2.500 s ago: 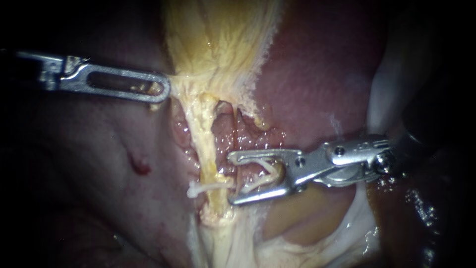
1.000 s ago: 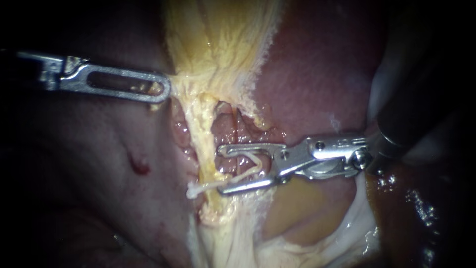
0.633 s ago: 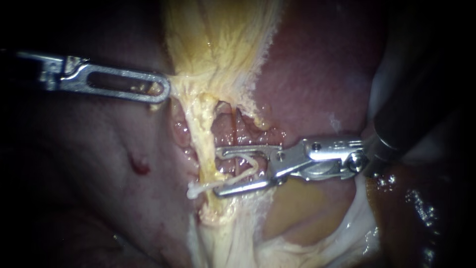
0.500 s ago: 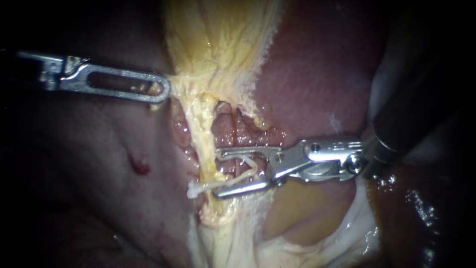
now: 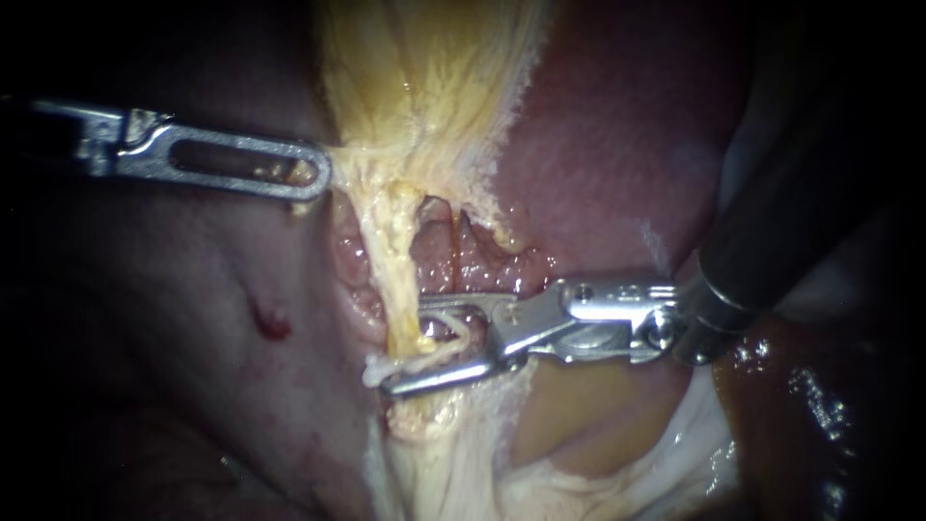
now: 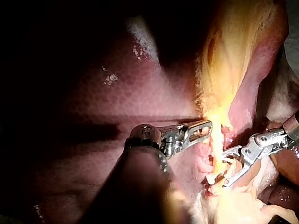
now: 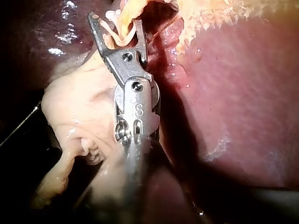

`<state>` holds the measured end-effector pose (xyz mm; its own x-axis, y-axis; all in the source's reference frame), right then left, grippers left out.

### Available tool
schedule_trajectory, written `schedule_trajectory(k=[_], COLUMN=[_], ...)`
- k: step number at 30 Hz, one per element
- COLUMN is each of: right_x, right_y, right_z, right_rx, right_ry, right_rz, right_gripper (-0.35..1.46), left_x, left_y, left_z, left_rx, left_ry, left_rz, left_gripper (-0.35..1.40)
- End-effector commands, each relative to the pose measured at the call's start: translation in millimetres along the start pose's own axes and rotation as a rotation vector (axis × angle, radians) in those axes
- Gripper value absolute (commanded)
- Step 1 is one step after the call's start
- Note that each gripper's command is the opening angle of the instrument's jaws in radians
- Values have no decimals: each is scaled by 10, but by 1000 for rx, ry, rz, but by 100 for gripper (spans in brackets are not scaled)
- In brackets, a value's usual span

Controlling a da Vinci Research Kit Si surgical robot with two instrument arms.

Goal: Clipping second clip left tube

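Right instrument point(image 5: 403, 347): the shaft enters from the upper right, and the tip meets the left tube point(image 5: 395, 256) nearly square, well along it from the gallbladder point(image 5: 424, 87).
Right jaws: standing apart, one on each side of a short span of the left tube. Their tips reach the tube, but the one nearer the gallbladder does not show past it on the side away from their own shaft.
Loaded clip point(image 5: 461, 333): white and V-shaped, carried between the right jaws with a leg against each. The right wrist view shows the left tube lying between the spread legs.
Left tube: a yellow strand leading away from the narrow end of the gallbladder, with raw pink tissue exposed along both flanks.
Placed clip point(image 5: 374, 370): white and set across the left tube, close along the right jaw farther from the gallbladder. Contact with that jaw cannot be judged. Its end juts out on the tube's side opposite the right shaft.
Left instrument point(image 5: 318, 178): the shaft enters from the left, and the tip sits at the gallbladder's edge, near where the left tube begins.
Left jaws: closed together on the gallbladder's edge, the slotted jaw facing the endoscope, with tissue drawn taut toward them.
Gallbladder: a yellow, fibrous sheet that tapers into the left tube.
Liver point(image 5: 617, 164): a smooth, red-brown surface behind the left tube, on the right instrument's side.
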<state>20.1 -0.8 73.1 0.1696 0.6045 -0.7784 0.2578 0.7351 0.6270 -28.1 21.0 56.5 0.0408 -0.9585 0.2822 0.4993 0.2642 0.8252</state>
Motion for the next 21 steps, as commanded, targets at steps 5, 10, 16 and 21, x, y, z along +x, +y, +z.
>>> schedule_trajectory(k=[5, 10, 16, 21], right_x=[3, 5, 7, 10], right_y=[0, 1, -3, -15], right_z=[12, 20, 24, 27], right_rx=[11, 23, 41, 78], right_ry=[8, 15, 22, 26], right_rz=[6, 12, 23, 34], right_gripper=[49, 49, 49, 49], left_x=[0, 0, 0, 0], left_y=[0, 0, 0, 0], left_z=[0, 0, 0, 0], left_rx=[0, 1, 1, 1], left_ry=[0, 0, 0, 0], left_rz=[0, 0, 0, 0], left_gripper=[-35, -35, -35, -35])
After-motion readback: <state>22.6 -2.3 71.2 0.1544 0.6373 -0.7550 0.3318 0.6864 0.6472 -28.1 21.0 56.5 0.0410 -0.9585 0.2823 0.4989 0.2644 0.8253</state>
